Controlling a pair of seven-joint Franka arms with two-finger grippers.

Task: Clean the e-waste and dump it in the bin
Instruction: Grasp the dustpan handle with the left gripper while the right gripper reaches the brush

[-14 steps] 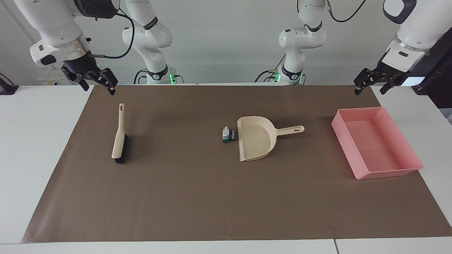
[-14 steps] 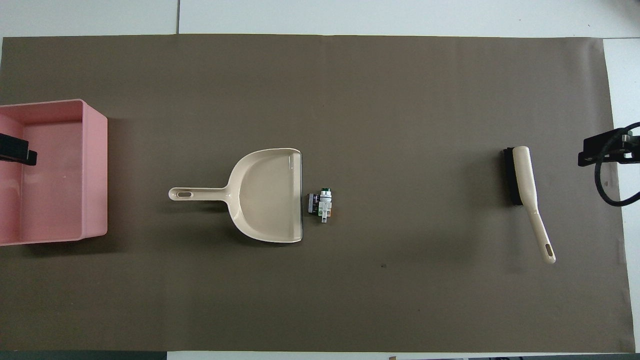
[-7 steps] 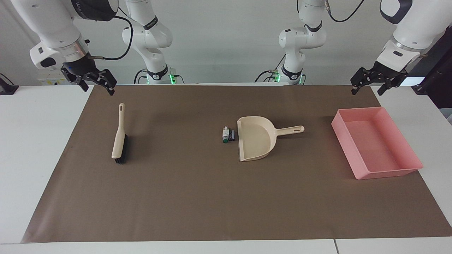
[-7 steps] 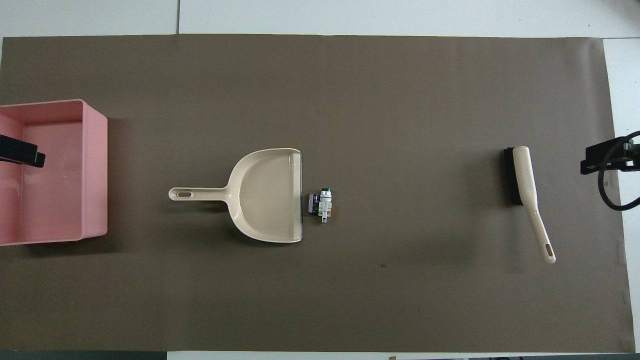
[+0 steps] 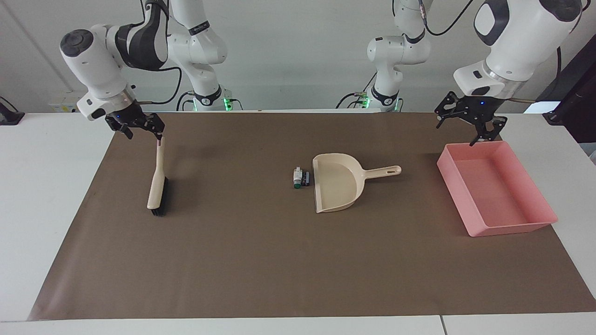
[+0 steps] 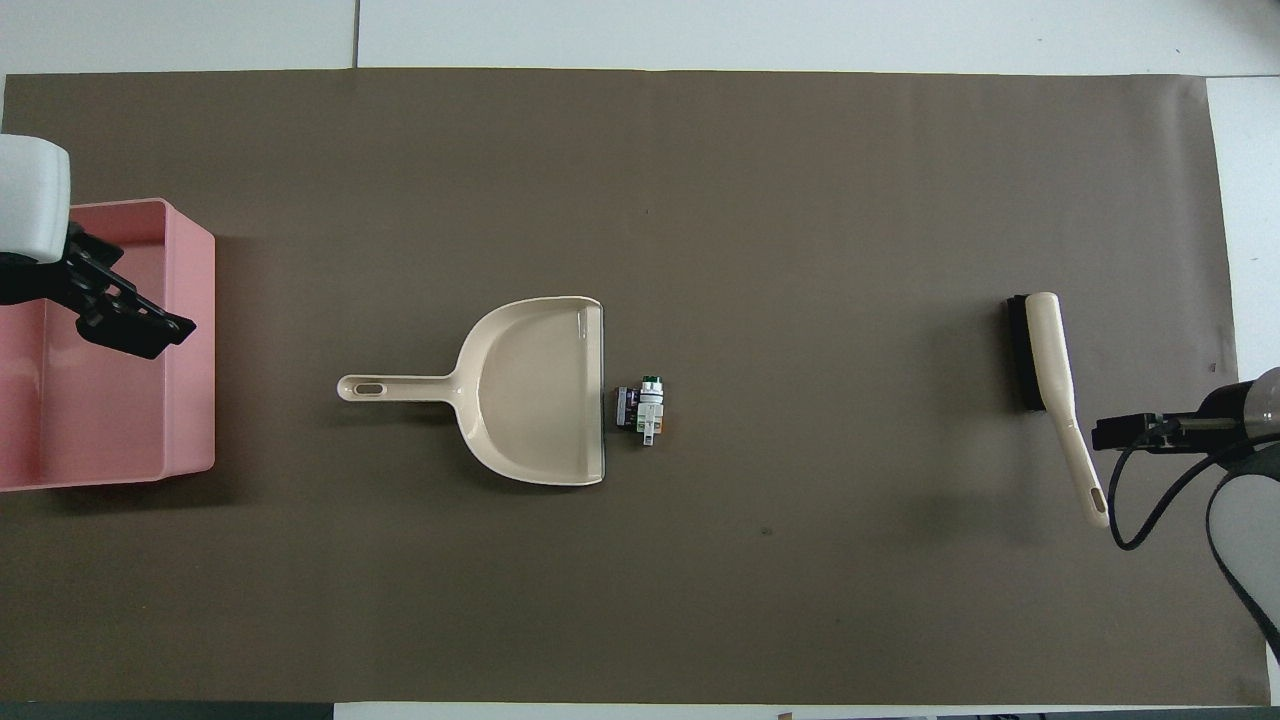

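A brown mat (image 5: 260,260) covers the white table (image 5: 42,195), with the two arm bases standing at its robot end against a pale wall. The right gripper (image 5: 143,133) hangs well above the table near the beige brush (image 5: 157,179), its fingers spread apart and holding nothing; the brush lies flat on the mat toward the right arm's end of the table, bristles down one side. The left gripper (image 5: 458,130) hovers high above the table near the pink bin (image 5: 535,186), its fingers likewise spread and empty. The bin sits at the left arm's end of the table. Between bin and brush, the beige dustpan (image 5: 336,184) rests near the middle of the mat, its handle pointing toward the bin. The e-waste (image 5: 301,177), a small white piece with a green end beside a dark block, lies just off the dustpan's open lip, on the side toward the brush.
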